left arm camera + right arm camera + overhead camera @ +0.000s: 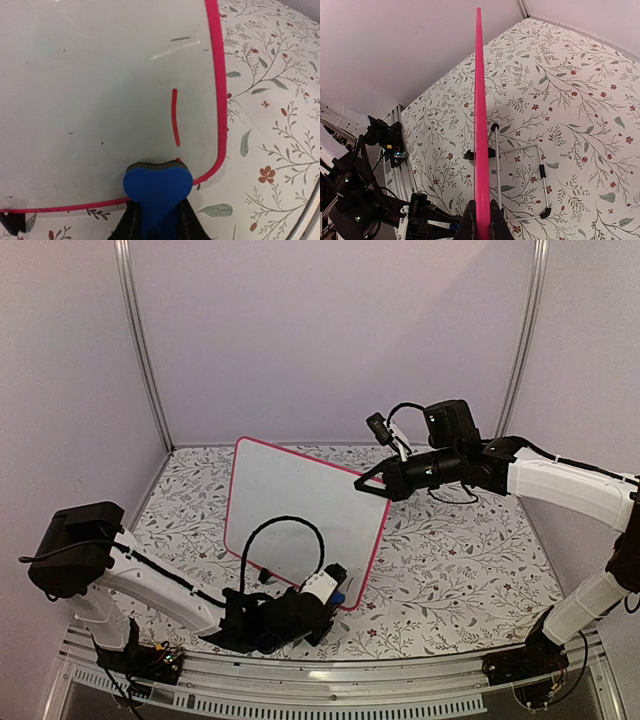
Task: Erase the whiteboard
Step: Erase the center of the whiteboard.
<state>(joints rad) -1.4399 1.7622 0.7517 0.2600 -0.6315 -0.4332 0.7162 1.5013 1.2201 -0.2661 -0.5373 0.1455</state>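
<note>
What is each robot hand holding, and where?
Left hand: blue eraser, by its rear end. Right hand: whiteboard, by its pink frame near an upper corner.

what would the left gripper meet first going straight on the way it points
Shut on a small blue eraser block, the left gripper points at the lower corner of the glossy white, pink-framed whiteboard; the eraser would meet that first and may already touch it.

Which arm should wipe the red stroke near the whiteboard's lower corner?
Left. The left gripper is shut on the blue eraser block, which sits against the glossy white, pink-framed whiteboard just below the red stroke. The right gripper is clamped on the board's edge, likely steadying it.
</note>
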